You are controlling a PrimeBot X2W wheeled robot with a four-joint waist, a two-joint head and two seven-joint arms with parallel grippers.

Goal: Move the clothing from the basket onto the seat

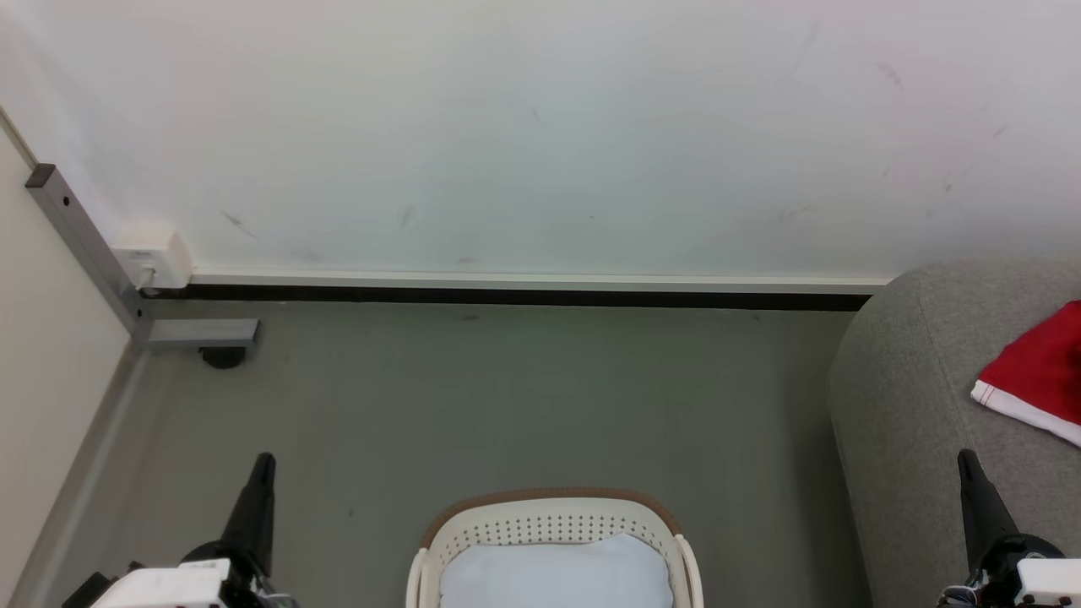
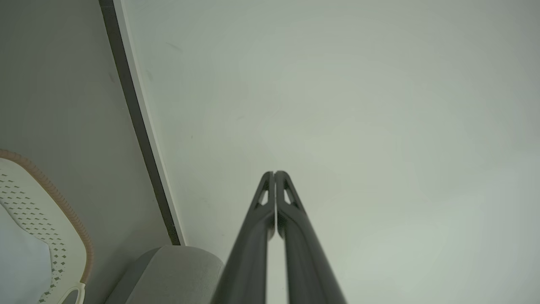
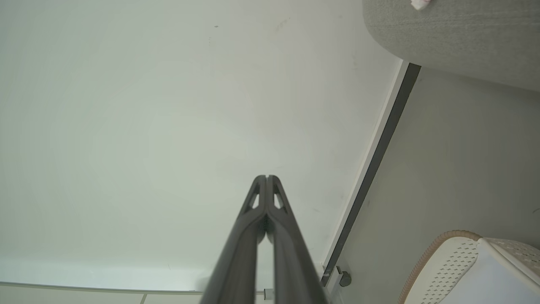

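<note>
The white perforated basket point(image 1: 553, 523) with its brown rim band stands on the floor at the bottom centre. A pale whitish cloth point(image 1: 557, 574) lies inside it, with no red or lettering visible. At the right is the grey sofa point(image 1: 912, 397), and a red garment with a white striped hem point(image 1: 1034, 376) lies on its seat. My left gripper point(image 1: 263, 460) is shut and empty, to the left of the basket. My right gripper point(image 1: 965, 460) is shut and empty over the sofa's front edge. The wrist views show both finger pairs pressed together, the left gripper point(image 2: 274, 173) and the right gripper point(image 3: 266, 177), each pointing at the wall.
A white wall with a dark baseboard point(image 1: 507, 295) runs behind the grey floor. At the left stand a grey metal post point(image 1: 84, 245) with a foot and a white socket box point(image 1: 152, 253). Open floor lies between the basket and the wall.
</note>
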